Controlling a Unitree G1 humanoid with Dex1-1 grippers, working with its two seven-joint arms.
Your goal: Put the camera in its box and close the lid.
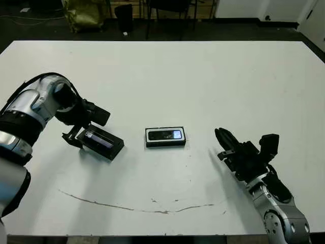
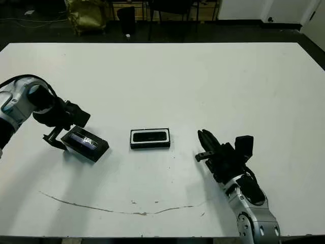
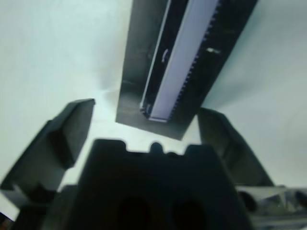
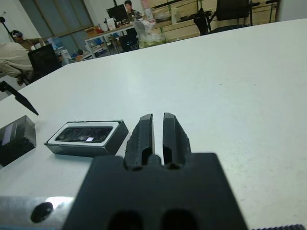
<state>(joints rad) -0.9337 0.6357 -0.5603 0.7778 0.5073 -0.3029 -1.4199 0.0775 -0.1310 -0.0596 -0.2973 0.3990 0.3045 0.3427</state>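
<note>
Status: step 1 of 2 looks done. The camera (image 1: pixel 165 135) lies flat inside the box (image 1: pixel 165 144), which sits near the middle of the bench (image 1: pixel 203 81); the white lining shows as a thin border around the dark bar, and the pale screen faces up at the end nearer the right arm. Whether the camera is fully seated down in the lining cannot be judged from these views.

Step 2, closing, is not done. The lid (image 1: pixel 102 143) rests on the bench well apart from the box, toward the robot's left, turned at an angle to it, window up with a bluish glint.

Left hand (image 1: pixel 75 138): fingers spread wide, one on either side of the near end of the lid. In the left wrist view the lid end (image 3: pixel 184 62) sits between the 2 fingers with visible gaps on both sides, so no grip is made. Judgement: the grasp on the lid comes next, then carry over the box, align, press down.

Right hand (image 2: pixel 204 145): fingers pressed together, holding nothing, parked on the bench side away from the lid, near the box but not touching it.

Hard to make out: the left wrist view is blurred, so lid edge detail is poor. The left arm's wrist covers part of the hand in the head views. The lid's underside and any latch are not visible.
</note>
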